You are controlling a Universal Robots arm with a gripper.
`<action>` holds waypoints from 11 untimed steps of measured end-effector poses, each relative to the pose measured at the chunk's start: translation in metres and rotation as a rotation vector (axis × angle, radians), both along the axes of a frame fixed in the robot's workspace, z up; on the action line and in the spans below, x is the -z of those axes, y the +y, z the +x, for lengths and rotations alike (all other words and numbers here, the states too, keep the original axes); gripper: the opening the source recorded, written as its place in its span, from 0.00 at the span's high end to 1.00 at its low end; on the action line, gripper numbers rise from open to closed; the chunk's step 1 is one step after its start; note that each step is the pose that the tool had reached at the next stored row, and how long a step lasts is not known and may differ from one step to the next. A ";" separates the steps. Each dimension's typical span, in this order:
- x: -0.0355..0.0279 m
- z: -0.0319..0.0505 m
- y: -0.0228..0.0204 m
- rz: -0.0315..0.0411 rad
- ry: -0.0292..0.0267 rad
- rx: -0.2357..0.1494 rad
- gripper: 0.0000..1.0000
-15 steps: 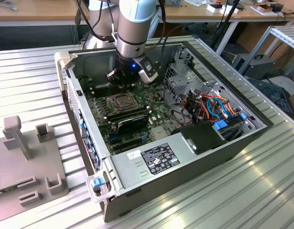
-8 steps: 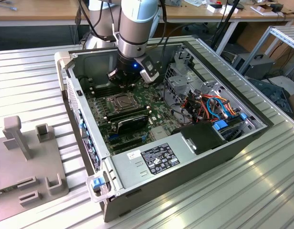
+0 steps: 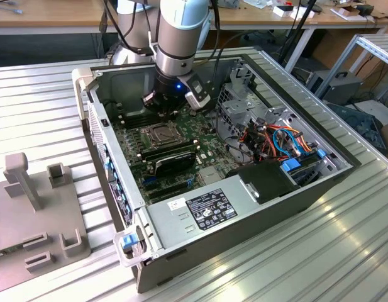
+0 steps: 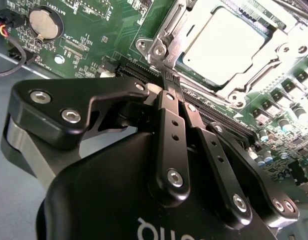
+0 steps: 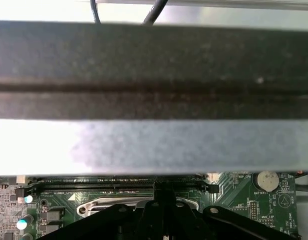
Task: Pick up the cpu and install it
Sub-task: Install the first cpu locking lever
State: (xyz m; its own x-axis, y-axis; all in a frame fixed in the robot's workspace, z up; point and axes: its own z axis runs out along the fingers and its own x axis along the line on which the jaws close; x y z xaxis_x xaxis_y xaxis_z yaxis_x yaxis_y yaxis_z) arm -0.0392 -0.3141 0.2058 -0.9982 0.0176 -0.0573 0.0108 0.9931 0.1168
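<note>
The cpu (image 4: 223, 45) shows its silvery face and lies flat inside the socket, with the metal frame (image 4: 158, 47) around it. My gripper (image 4: 168, 80) is shut, its two black fingers pressed together with nothing visible between them. The tips sit at the socket frame's corner, beside the cpu and over a black slot (image 4: 139, 72). In the exterior view the gripper (image 3: 161, 108) hangs low inside the open computer case, just behind the socket (image 3: 159, 133). In the first wrist view the fingertips (image 5: 163, 192) stand at the edge of the socket frame (image 5: 119, 204).
The grey case wall (image 5: 154, 145) rises close behind the gripper. A coin battery (image 4: 43, 24) sits on the green board nearby. A long black card (image 3: 175, 157), the power supply (image 3: 206, 207) and a cabled drive cage (image 3: 275, 138) fill the case. A grey fixture (image 3: 30, 207) stands at the exterior view's left.
</note>
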 end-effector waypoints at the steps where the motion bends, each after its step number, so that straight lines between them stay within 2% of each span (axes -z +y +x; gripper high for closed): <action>1: 0.0005 0.0000 0.0000 -0.0019 0.0002 0.000 0.89; 11: 0.0044 0.0000 0.0001 -0.0031 0.0005 0.000 0.89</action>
